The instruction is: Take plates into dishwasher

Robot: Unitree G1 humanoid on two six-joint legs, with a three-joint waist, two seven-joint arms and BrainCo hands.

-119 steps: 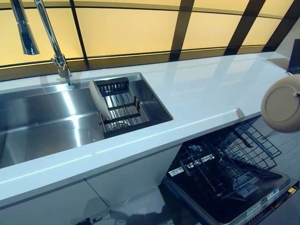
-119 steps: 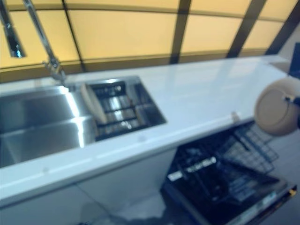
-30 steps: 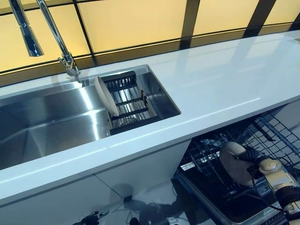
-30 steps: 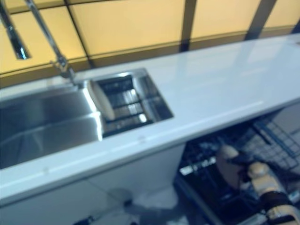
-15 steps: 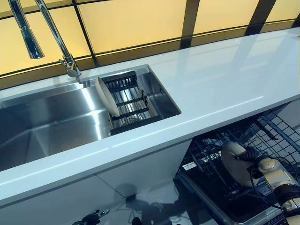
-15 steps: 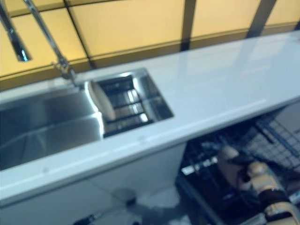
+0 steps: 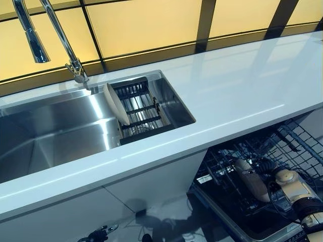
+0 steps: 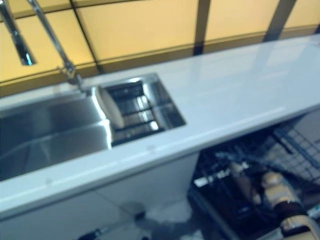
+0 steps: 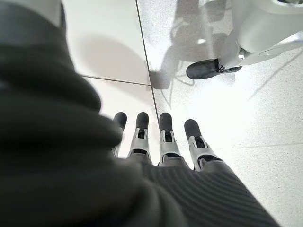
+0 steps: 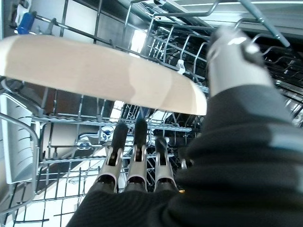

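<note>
Step in hand: the right hand (image 7: pixel 272 174) has let go of one beige plate (image 7: pixel 251 179) in the lower rack (image 7: pixel 227 171) of the open dishwasher (image 7: pixel 262 222), below the edge of the tabletop (image 7: pixel 227 96).
Right hand: in its wrist view the fingers (image 10: pixel 136 142) are straight and open short of the plate and the thumb (image 10: pixel 227 52) is beside its end, so the plate is not pinched between them.
Plate direction: it stands nearly on edge, the long axis running from the tabletop side towards the robot, one face turned to the hand.
Plate seat: I cannot tell if the lower rim is already between the rack wires.
Next move: I think the rim must go between two wires, then the hand can move away; a tilted plate may fall flat.
Second plate (image 7: pixel 115 104): it leans on edge against the wire drainer (image 7: pixel 139 113) in the sink (image 7: pixel 50 136), near the tap (image 7: pixel 60 40), and waits for its turn.
Left hand (image 9: pixel 161 142): hanging over the floor (image 9: pixel 236 94), fingers straight, holding nothing.
</note>
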